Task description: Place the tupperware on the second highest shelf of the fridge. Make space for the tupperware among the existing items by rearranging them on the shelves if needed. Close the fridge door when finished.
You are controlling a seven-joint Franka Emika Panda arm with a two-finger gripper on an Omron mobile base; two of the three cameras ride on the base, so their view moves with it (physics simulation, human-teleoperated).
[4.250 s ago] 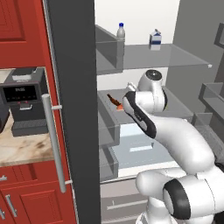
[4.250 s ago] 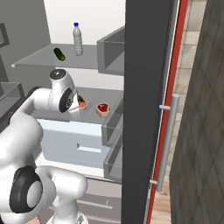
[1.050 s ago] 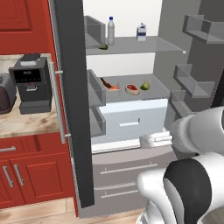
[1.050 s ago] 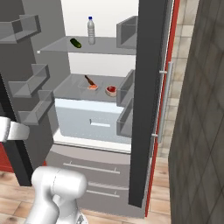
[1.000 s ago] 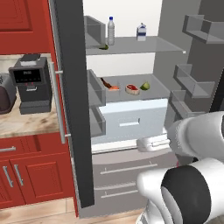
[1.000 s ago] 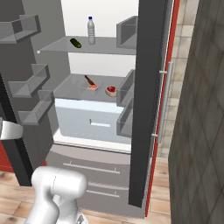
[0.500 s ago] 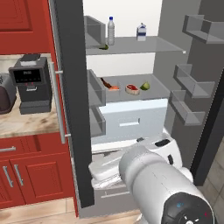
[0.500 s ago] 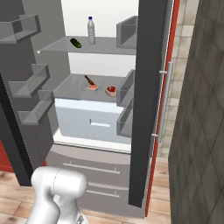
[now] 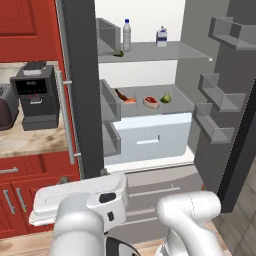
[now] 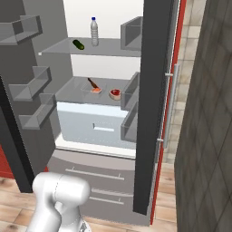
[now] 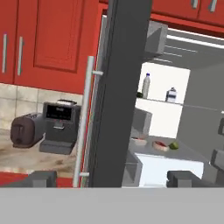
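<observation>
**Arm swung low, fridge open and waiting**

The fridge [image 9: 150, 100] stands open, both doors wide, for shelf access. On the upper shelf [image 9: 155, 51] a bottle [image 9: 127, 35] stands near its left edge and a carton [image 9: 161, 36] further right. The gripper [image 11: 111, 178] is spread wide, empty (the tupperware possibly elsewhere). A second ago the arm stood right; now it fills the lower left.

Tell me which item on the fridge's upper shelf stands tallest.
The clear bottle with the blue cap, upright toward the left of that shelf. The white-and-blue carton to its right is much shorter, and the small green item lies low on the shelf.
</observation>
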